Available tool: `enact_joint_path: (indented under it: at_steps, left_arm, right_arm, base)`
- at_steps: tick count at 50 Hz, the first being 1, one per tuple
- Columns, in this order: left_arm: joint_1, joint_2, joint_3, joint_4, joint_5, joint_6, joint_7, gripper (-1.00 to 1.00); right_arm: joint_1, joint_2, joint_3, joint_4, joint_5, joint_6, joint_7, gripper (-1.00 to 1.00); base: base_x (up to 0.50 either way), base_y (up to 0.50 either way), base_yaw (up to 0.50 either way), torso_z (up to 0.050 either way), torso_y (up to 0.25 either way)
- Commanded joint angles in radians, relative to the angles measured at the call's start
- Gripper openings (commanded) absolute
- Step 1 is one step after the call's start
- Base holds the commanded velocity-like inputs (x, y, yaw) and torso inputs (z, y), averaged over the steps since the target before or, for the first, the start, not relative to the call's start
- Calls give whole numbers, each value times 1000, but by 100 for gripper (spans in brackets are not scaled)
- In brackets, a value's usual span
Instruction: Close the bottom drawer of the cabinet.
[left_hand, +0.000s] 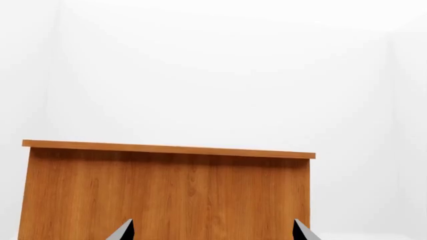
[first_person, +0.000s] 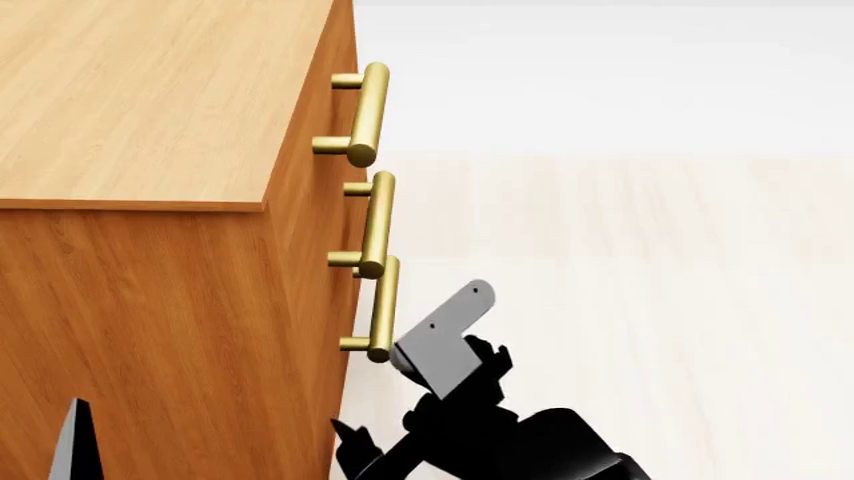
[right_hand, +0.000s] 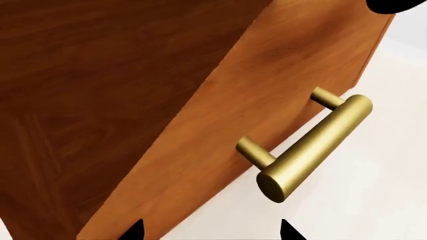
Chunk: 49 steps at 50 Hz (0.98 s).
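cabinet (first_person: 147, 110): orange-brown wood grain, smooth, low sheen | handle (right_hand: 313, 147) just ahead of right gripper (right_hand: 210, 231): brushed brass metal, satin | right gripper plate: grey, matt; housing black | floor (first_person: 667, 260): pale wood, matt

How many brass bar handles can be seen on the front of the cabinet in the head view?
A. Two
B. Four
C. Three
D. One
C: on the front of the cabinet, three brass bar handles stand one below another: top handle, middle handle, lowest handle, with the right gripper beside the lowest.
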Motion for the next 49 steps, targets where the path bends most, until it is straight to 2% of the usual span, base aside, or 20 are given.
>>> enact_joint_path:
  at_steps: [1,31,49]
  left_arm:
    - [-1,-3,1,4,-1,-4,-4,100]
    - [-7,-3,15,-8,5,1,-6,100]
    - [-11,-6,21,-13,2,2,-7,100]
  right_arm:
    - [-27,20,10,-87,41,8,5,100]
    - [-126,128,57,-225,92,2,80,100]
    - [-206,251,116,-419,146,-2,180,100]
  base:
    - [0,0,0,0,0]
    - [0,0,0,0,0]
    - [0,0,0,0,0]
